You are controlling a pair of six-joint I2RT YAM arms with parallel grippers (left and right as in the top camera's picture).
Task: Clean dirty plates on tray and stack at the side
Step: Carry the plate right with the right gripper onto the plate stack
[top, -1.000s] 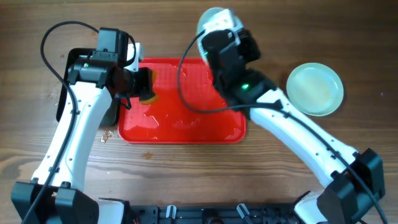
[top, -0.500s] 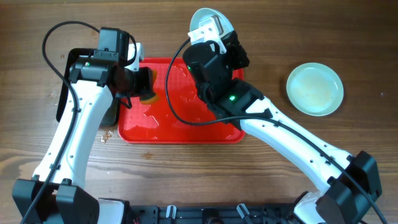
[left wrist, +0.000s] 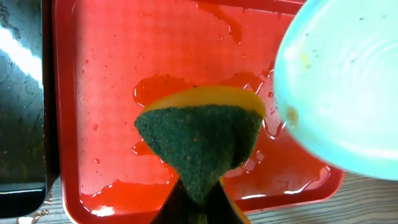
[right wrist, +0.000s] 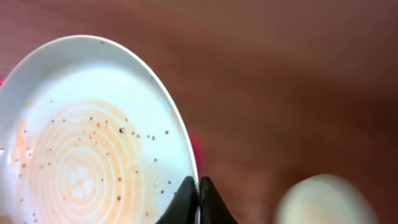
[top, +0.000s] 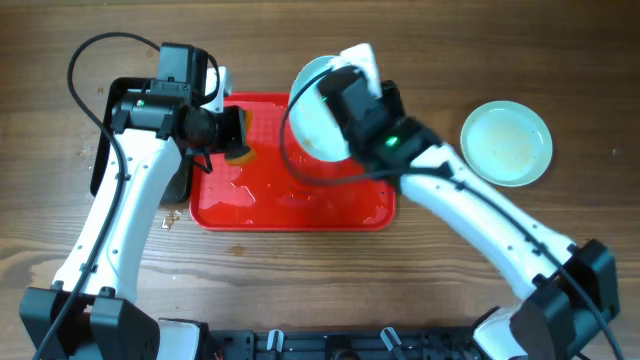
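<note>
Red plastic fills the middle of the table [top: 500, 40]: the tray [top: 300, 212] lies flat and wet with pooled liquid.

The biggest change is on the right arm. A second ago it held its load up past the tray's far edge. Now it has swung forward and to the left, so the dirty plate [top: 312, 118] hangs tilted over the tray's far half, near the left arm's tool. The right gripper [right wrist: 198, 190] is pinched tight on that plate's rim.

The left arm has not moved in the same second. The left gripper [left wrist: 193, 200] is clamped on a sponge [left wrist: 199, 146], green scouring face outward and yellow behind, poised just above the wet tray beside a black pan [left wrist: 22, 93]. In the left wrist view the plate's pale edge sits just to the sponge's right — apart from it, as far as I can tell.

A second plate [top: 506, 143] rests on the wood well to the right of the tray.

Smallest of all are the marks on the held plate's face — an orange smear [right wrist: 74, 168] in rings and scattered dark specks [right wrist: 122, 130].

My reading is that the plate is on its way to the plate at the right, so scrubbing is finished rather than about to begin. The stack at the side has one plate so far.
</note>
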